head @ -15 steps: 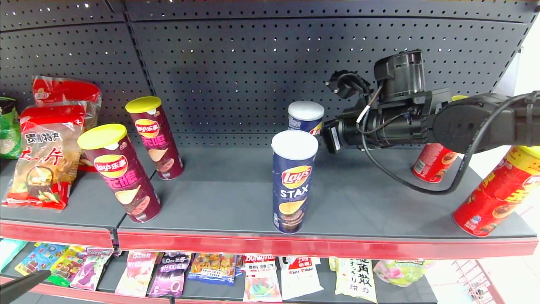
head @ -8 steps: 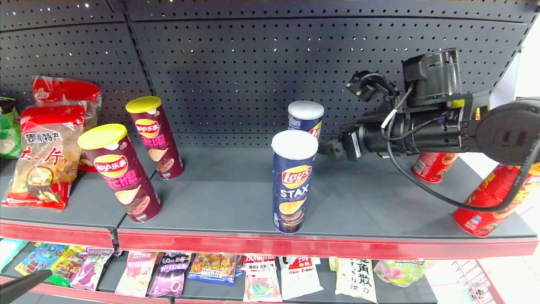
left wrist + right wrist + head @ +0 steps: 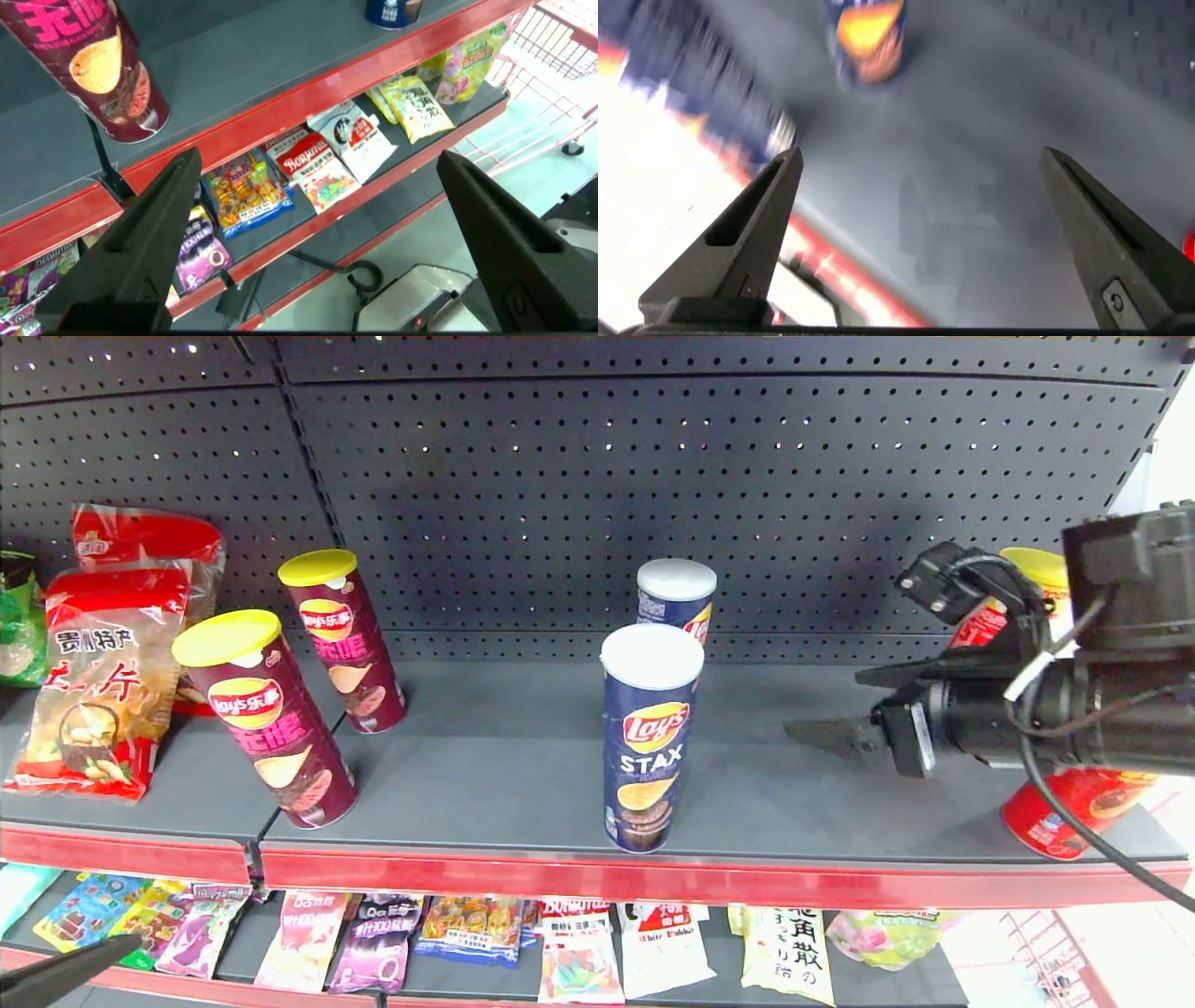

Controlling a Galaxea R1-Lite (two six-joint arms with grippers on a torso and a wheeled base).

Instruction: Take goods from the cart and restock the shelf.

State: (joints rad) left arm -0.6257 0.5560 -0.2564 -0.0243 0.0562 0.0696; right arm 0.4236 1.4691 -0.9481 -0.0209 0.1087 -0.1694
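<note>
Two blue chip cans stand on the grey shelf, one at the front and one behind it. My right gripper hangs open and empty over the shelf, well to the right of both cans. In the right wrist view its open gripper faces the shelf, with a blurred blue can beyond it. My left gripper is open and empty, held low in front of the shelving; its dark tip shows at the bottom left.
Two purple cans stand at the left, with snack bags beside them. Red cans stand at the right behind my right arm. Packets fill the lower shelf. A red wire cart is on the right.
My right arm has pulled back from the rear blue can, moving right and toward the shelf's front. The cans have not moved.
</note>
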